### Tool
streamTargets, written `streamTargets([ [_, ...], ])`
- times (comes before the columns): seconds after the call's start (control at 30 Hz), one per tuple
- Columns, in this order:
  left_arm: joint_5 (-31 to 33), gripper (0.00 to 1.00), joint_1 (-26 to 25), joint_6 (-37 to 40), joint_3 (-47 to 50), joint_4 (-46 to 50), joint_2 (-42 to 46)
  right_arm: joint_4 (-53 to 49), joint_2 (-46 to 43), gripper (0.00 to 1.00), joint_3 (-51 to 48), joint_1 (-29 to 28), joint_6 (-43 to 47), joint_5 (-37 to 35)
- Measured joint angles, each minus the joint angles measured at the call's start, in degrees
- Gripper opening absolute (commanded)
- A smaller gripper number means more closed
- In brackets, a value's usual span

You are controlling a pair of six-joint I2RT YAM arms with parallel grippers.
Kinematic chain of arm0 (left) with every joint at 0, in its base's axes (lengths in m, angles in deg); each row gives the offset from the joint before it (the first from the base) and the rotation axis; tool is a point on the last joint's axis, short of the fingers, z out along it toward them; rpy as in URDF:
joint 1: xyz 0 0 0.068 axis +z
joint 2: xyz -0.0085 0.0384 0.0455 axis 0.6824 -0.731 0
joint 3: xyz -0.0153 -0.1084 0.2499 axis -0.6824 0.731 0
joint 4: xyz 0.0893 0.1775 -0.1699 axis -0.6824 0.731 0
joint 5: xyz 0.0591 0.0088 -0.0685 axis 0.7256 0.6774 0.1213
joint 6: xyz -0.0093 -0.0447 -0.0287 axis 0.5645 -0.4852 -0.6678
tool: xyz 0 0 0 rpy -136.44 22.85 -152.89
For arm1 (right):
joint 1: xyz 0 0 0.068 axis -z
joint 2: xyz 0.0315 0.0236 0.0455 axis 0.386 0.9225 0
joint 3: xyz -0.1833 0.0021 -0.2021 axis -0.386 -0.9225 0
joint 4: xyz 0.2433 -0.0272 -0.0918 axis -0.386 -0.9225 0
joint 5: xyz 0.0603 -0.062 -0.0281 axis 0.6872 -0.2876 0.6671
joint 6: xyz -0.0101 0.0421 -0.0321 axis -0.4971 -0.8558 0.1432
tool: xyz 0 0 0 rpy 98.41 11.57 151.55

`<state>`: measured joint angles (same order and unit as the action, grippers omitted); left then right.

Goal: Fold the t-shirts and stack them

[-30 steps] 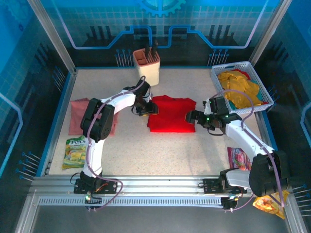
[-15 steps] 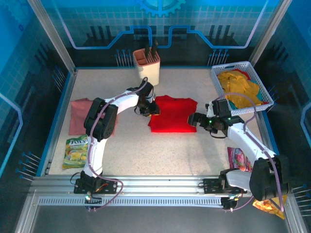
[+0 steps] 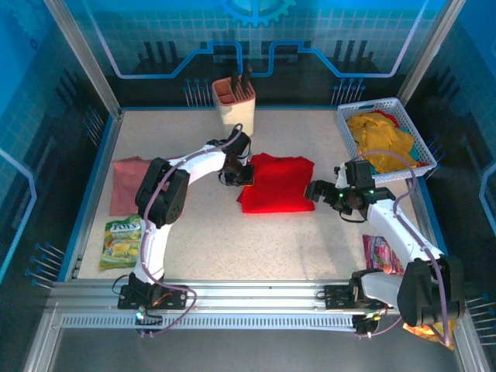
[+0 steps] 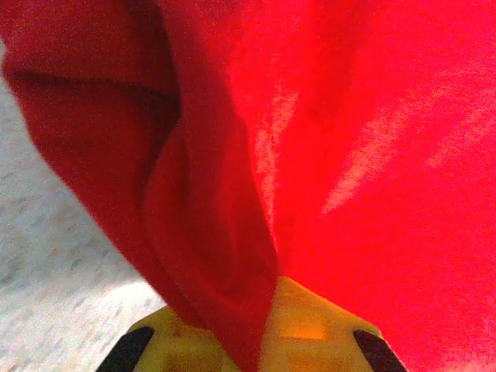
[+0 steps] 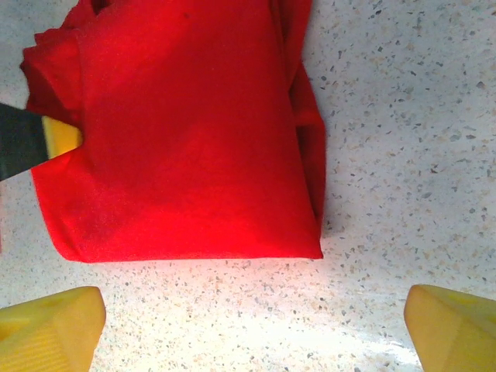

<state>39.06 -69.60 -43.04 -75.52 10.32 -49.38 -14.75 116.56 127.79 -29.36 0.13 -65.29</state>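
Pinching the red tee at its left edge, the left gripper is clamped tight on a bunched fold. The right gripper hovers spread wide by the tee's right edge, holding nothing. The folded tee lies mid-table. A pink tee lies far left, and yellow tees fill the basket.

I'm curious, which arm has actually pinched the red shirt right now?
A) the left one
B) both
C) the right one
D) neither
A: the left gripper is shut on a bunched fold of the red t-shirt, while the right gripper stands open over the table, its fingers short of the shirt's edge.
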Motion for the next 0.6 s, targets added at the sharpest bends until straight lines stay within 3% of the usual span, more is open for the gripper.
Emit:
streamTargets([
  [0.27, 10.5, 0.00, 1.5, 8.1, 2.7, 9.3, 17.5, -1.9, -3.0, 1.00, 0.0, 0.2, -0.3, 1.8],
  [0.6, 17.6, 0.00, 7.9, 16.7, 2.7, 20.0, 27.2, -2.7, -3.7, 1.00, 0.2, 0.4, -2.1, 4.6],
])
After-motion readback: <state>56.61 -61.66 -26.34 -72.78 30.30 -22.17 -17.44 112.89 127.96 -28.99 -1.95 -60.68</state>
